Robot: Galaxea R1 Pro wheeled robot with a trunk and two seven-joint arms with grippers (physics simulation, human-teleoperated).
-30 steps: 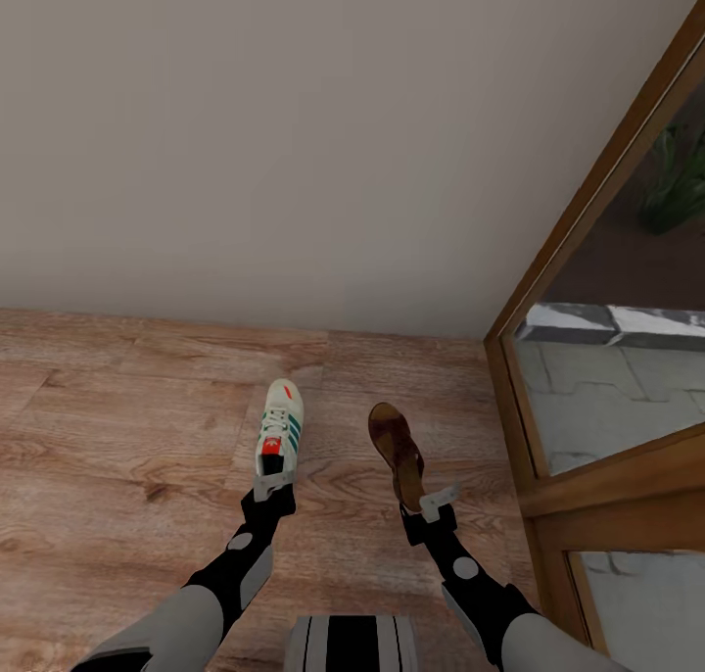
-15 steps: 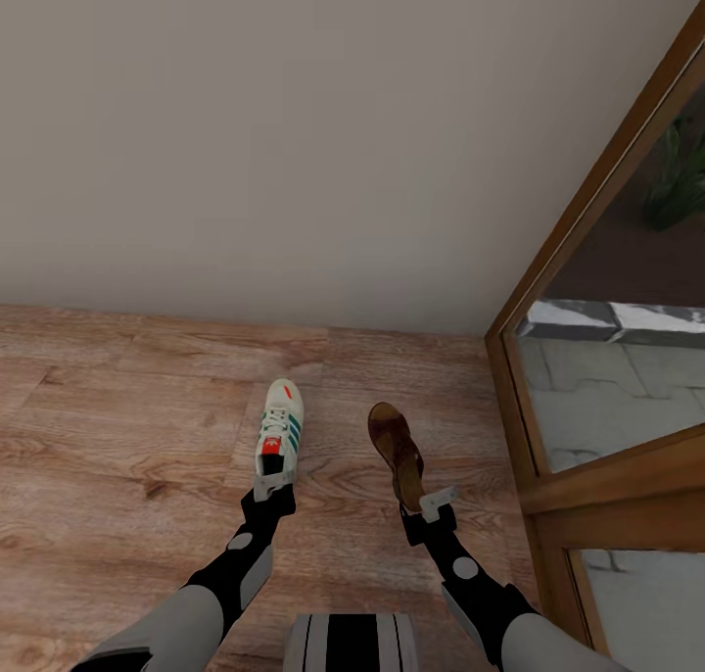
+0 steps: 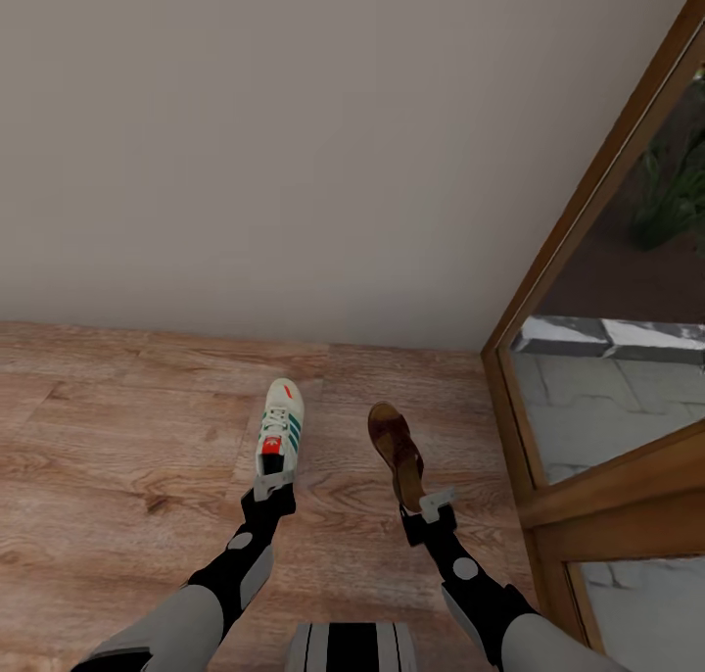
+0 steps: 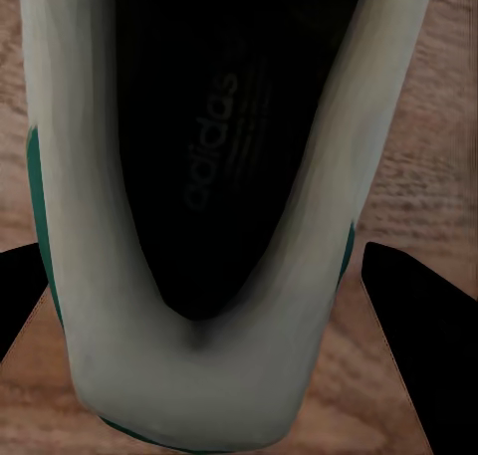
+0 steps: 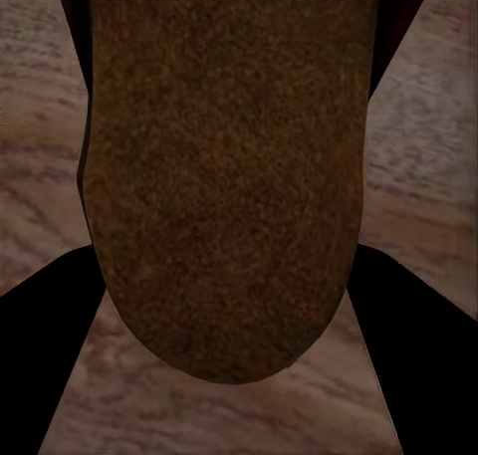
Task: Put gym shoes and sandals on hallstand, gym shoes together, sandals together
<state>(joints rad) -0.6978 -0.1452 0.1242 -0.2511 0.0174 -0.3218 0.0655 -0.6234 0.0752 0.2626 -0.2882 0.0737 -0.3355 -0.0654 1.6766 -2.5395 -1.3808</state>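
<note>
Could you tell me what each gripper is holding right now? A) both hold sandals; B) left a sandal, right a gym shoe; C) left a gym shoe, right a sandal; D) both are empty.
C: in the head view the left gripper grips the heel of the white gym shoe, and the right gripper grips the brown sandal.

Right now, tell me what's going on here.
The robot is carrying one shoe in each arm. Its left gripper is shut on the heel of a white gym shoe with teal stripes, and its right gripper is shut on the heel end of a brown sandal. Both are held out in front over the wood-plank corridor floor, facing a plain wall, with a wood-framed glass door on the right.
</note>
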